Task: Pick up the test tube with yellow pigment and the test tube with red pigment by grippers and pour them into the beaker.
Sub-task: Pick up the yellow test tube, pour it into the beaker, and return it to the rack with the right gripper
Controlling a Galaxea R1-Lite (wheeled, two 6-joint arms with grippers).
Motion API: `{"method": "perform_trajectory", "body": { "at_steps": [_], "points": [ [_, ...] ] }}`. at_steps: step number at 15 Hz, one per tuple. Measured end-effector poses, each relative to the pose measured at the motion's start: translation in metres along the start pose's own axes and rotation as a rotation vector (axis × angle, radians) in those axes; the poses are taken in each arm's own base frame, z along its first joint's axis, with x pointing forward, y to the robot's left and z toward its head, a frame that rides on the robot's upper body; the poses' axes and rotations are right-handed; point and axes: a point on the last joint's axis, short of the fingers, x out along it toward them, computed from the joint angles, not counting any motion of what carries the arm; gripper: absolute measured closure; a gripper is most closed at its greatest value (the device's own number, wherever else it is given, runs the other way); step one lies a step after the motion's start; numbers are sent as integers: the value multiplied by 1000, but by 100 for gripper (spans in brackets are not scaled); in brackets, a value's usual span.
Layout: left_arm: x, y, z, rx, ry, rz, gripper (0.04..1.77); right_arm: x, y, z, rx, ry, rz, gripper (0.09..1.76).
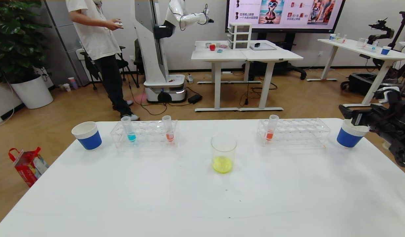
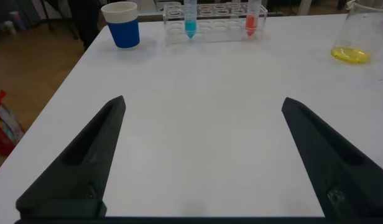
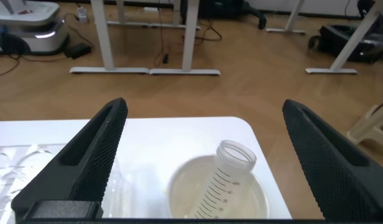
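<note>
The beaker [image 1: 223,153] stands upright near the middle of the white surface [image 1: 202,197], and it has a little yellow liquid at its bottom. At the robot's left there is a clear rack [image 1: 144,133] that holds a tube with blue liquid [image 1: 128,129] and a tube with red-orange liquid [image 1: 168,128], both upright. A blue-and-white paper cup [image 1: 87,135] stands just beside this rack, on its outer side. At the robot's right a second clear rack [image 1: 293,131] holds the test tube with red pigment [image 1: 271,127], upright at the end of the rack nearer the beaker.

A second paper cup [image 1: 350,134] stands at the far right corner. In it lies an empty clear test tube [image 3: 227,178], leaning, with its open mouth up.

The right claw [image 3: 203,165] hangs just above this cup with its fingers wide apart, and it holds nothing. The left claw [image 2: 203,165] is low over the near left part of the surface, also wide open and with nothing in it.
</note>
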Motion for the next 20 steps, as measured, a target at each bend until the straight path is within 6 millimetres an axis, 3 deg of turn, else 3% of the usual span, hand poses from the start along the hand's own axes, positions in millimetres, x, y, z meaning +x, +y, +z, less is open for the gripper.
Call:
{"method": "perform_trajectory", "body": {
  "at_steps": [4,7,9,11,15,18,20],
  "points": [
    [0,0,0,0,0,0,6,-8,60,38,4,-8,120,11],
    [0,0,0,0,0,0,6,-26,110,73,22,-48,197,11],
    [0,0,0,0,0,0,6,-41,129,90,33,-83,233,11],
    [0,0,0,0,0,0,6,-57,137,103,37,-112,260,11],
    [0,0,0,0,0,0,6,-94,132,135,43,-198,269,11],
    [0,0,0,0,0,0,6,-146,117,170,45,-312,257,11],
    [0,0,0,0,0,0,6,-190,104,190,44,-391,238,11]
  ]
}}
